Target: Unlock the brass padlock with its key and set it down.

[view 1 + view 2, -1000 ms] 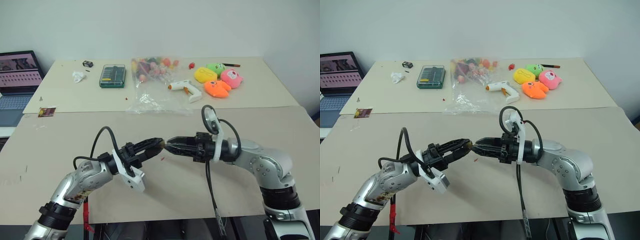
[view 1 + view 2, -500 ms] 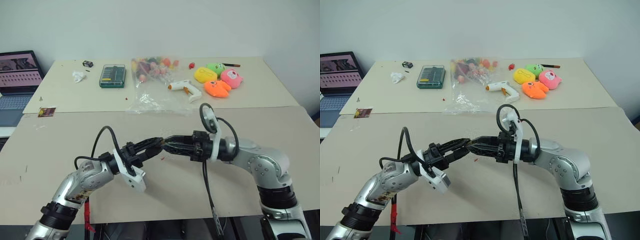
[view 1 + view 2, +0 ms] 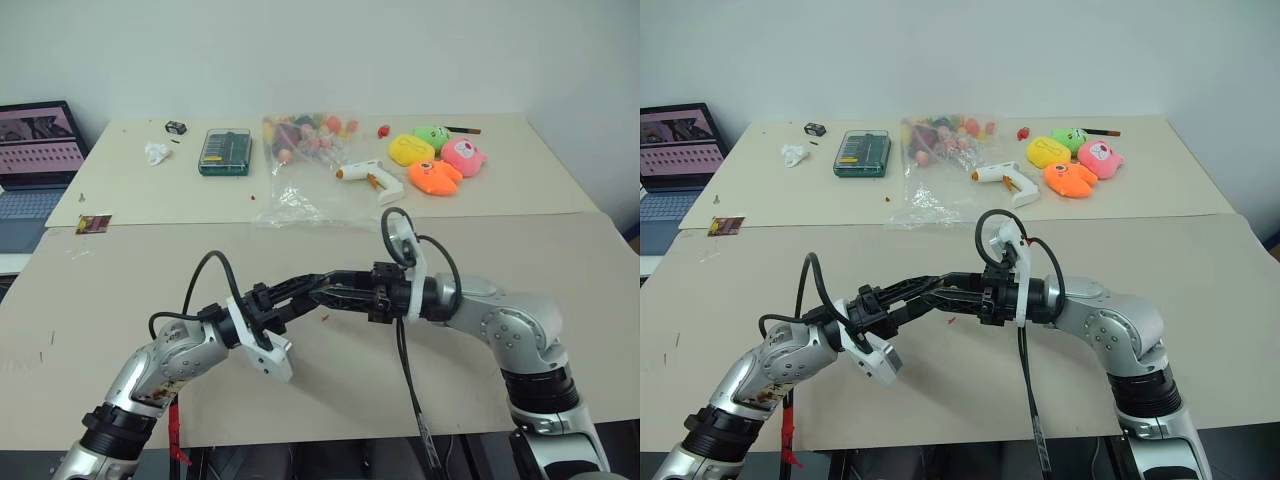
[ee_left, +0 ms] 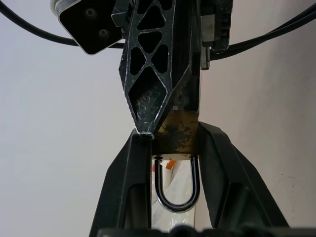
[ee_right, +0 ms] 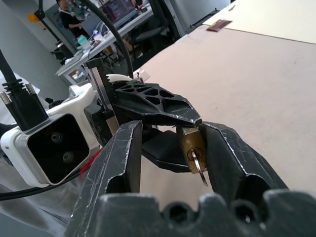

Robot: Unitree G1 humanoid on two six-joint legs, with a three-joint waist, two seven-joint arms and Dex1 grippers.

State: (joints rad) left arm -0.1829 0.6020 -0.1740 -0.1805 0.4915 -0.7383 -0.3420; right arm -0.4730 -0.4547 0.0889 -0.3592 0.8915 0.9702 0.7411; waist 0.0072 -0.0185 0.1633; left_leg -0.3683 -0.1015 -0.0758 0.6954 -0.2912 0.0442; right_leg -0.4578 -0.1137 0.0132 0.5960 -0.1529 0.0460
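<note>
My left gripper (image 3: pixel 318 283) is shut on the brass padlock (image 4: pixel 178 134), held above the beige table (image 3: pixel 120 270). The silvery shackle (image 4: pixel 177 190) points back between that gripper's fingers. The key (image 5: pixel 200 169) sticks out of the padlock's (image 5: pixel 190 147) keyhole end. My right gripper (image 5: pixel 173 127) comes in from the right, level, tip to tip with the left. It is open, with a finger on each side of the padlock's key end. I cannot tell whether a finger touches the key.
A laptop stands off the left edge of the far table; at the back of the table lie a green bit set (image 3: pixel 224 151), a clear bag of coloured pieces (image 3: pixel 310 150), a glue gun (image 3: pixel 368 178) and plush toys (image 3: pixel 435 160). A red fleck (image 3: pixel 325 319) lies under the grippers.
My right gripper has slid to the left, from a small gap off the left gripper's tips to straddling the padlock's end. The left gripper has stayed put.
</note>
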